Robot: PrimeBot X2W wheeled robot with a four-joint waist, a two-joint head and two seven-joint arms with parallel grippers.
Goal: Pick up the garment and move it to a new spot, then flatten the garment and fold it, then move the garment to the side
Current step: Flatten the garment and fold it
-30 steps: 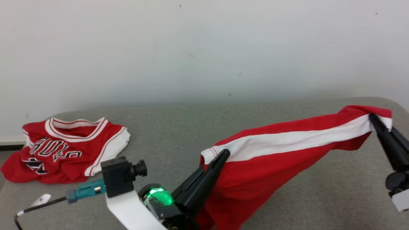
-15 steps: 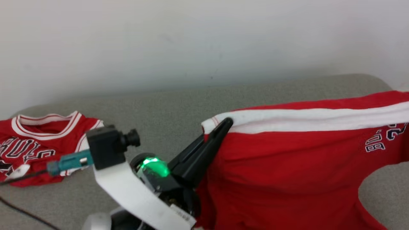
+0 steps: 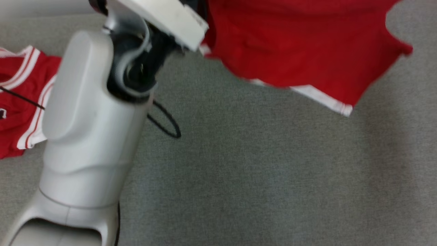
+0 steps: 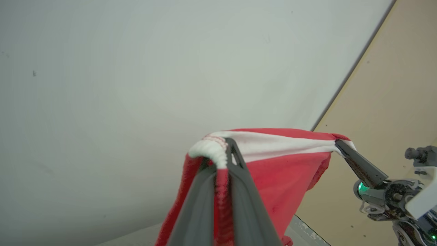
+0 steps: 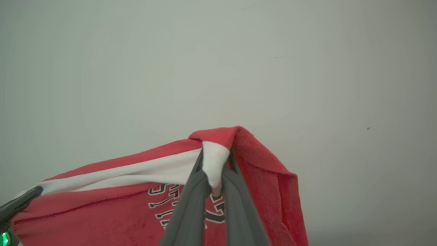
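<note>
Garment (image 3: 300,44), seemingly soft red knit, hangs creased.

Red garment (image 5: 102,212), white band along edge at dark grey fingers (image 5: 191,212); white, black-outlined lettering (image 5: 164,201) just below. Red jersey (image 3: 20,102), white-striped trim. Mottled grey surface (image 3: 256,171). Off-white wall (image 5: 136,68). Pale grey arm (image 3: 85,112), black cable (image 3: 178,134).

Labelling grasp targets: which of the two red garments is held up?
The white-banded garment, pinched by left tool and right tool; the left-hand jersey lies on the grey surface.
</note>
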